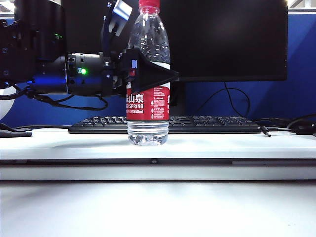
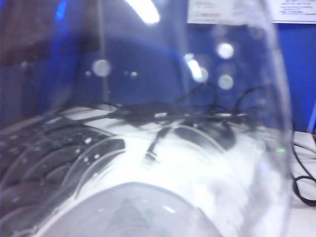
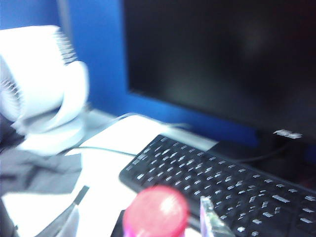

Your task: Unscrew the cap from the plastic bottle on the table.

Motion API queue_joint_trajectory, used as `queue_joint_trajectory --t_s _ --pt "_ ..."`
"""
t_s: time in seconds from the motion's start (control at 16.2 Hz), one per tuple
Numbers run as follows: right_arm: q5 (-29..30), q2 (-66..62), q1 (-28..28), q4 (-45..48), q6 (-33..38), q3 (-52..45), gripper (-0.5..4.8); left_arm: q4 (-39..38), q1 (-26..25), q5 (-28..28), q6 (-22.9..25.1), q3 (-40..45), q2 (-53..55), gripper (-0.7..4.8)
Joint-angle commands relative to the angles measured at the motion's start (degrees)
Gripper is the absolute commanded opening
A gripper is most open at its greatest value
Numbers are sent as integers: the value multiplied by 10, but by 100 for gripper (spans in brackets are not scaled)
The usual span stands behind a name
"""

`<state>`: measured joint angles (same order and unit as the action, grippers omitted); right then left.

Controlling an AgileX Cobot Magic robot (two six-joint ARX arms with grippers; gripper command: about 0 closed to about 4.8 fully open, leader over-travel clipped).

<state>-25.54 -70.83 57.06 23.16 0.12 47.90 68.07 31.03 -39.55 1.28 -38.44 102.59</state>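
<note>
Clamped around the plastic bottle (image 1: pixel 148 79) at its upper body, the left gripper (image 1: pixel 140 71) comes in level from the side, one black finger (image 1: pixel 150 73) across the front of the bottle just above the red label and the other behind it. Its wrist view is filled with the clear ribbed wall pressed close to the lens, which fits a firm hold. Beneath that grip the bottle stands upright on the table (image 1: pixel 237 145), just in front of the keyboard (image 1: pixel 207 123).

Above the bottle, the right gripper (image 3: pixel 143 219) looks down on the cap (image 3: pixel 156 211). Its two fingertips (image 3: pixel 213 219) stand apart, one on each side of the cap and clear of it, so it holds nothing. That view is blurred, and this gripper does not show in the exterior view, where the cap (image 1: pixel 149 6) sits at the top edge, still screwed on.

Judging by this, the step in hand is seating the right gripper on the cap. It would go best with the fingers centred over the cap and lowered far enough to bite the cap's ribbed side rather than its rim, then closed squarely before turning. Meanwhile the left grip must resist the twist without crushing the thin wall. An off-centre grip risks slipping or tilting the bottle.
</note>
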Motion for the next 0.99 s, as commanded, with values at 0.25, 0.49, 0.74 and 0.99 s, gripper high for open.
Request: queue_joint_trajectory --t_s 0.25,0.49,0.74,0.99 --pt "-2 -7 -17 17 6 2 291 -7 6 -2 -2 -1 0 268" --pt "-2 -10 -17 11 12 2 252 -6 14 -2 -2 -1 0 268" --pt "0 -18 -17 11 14 2 251 -5 14 -2 -2 -1 0 268" --pt "0 -17 -17 7 14 2 169 -5 14 -3 -2 -1 0 268"
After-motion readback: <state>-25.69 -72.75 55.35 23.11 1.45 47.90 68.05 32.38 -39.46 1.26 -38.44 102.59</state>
